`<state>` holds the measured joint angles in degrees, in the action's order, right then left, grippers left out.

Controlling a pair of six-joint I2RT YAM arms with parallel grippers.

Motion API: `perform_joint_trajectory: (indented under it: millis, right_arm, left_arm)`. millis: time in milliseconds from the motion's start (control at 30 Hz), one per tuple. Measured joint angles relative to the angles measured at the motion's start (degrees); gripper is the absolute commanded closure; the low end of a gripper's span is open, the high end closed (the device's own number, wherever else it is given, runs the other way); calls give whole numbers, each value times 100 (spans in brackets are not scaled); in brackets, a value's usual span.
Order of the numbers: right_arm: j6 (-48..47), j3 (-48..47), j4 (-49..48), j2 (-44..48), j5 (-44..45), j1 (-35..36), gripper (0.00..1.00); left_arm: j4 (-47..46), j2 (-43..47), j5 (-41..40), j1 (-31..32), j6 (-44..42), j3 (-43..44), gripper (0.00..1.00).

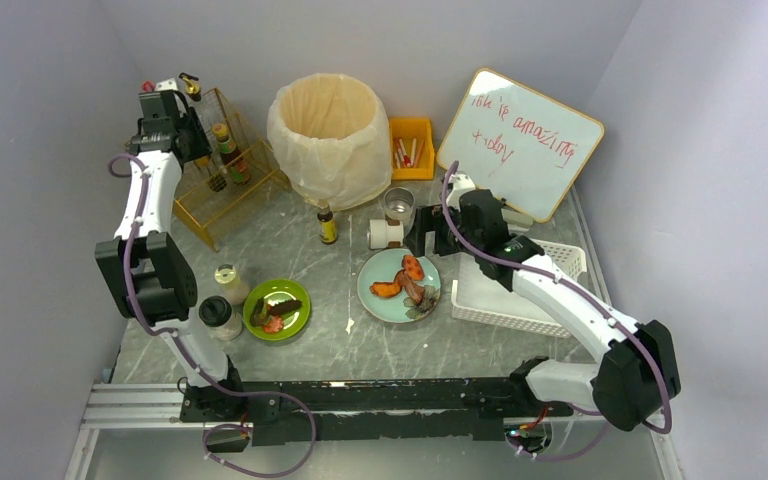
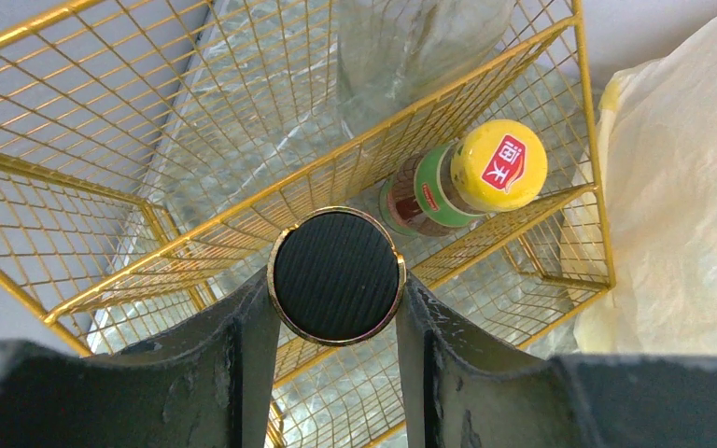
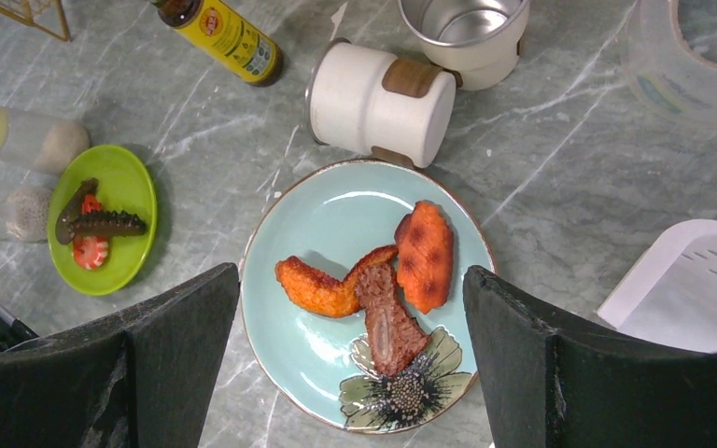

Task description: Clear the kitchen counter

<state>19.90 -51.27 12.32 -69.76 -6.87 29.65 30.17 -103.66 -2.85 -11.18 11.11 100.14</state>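
Table [image 1: 360,345]: grey marble-look surface spanning the whole work area, with items across its left, centre and right.

Left gripper [image 2: 336,291]: at the far left, over the gold wire rack [image 2: 103,187]. It is pinching a black-capped container [image 2: 336,275], one finger on each side of its round, gold-rimmed ribbed cap. The body below the cap is hidden. A bottle with a yellow cap [image 2: 499,166] stands upright in the rack compartment just to the right.

Right gripper [image 3: 350,280]: spread wide, holding nothing, hanging above the light-blue plate [image 3: 336,215]. The plate lies at the centre of the table and carries three browned food pieces.

Other findings:
- A white mug [image 3: 373,103] lies on its side, just beyond the plate's far rim.
- A metal cup [image 3: 467,28] stands upright, just beside the mug.
- A small brown bottle with a yellow label [image 3: 229,37] stands left of the mug.
- A green plate [image 3: 126,182] with food scraps sits on the near left.
- Two shakers [image 1: 230,283] stand beside the green plate.
- A white slatted basket [image 1: 520,300] sits to the right of the blue plate.
- A lined bin [image 1: 332,135], a yellow tray [image 1: 412,145] and a whiteboard [image 1: 520,140] stand along the far side.
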Motion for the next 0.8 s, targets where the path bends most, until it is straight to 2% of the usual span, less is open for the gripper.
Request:
perform_joint_trajectory:
  millis: [467,567,800]
  right_arm:
    - [52,173,-42,26,-4,0,7]
    - [46,177,-42,50,-4,0,7]
    - [0,177,-39,131,0,0,7]
  left_arm:
    - [-389,-442,68,0,-151,-122,95]
    - [-424,-459,70,0,-162,-122,88]
    - [-459,-470,66,0,-162,-122,55]
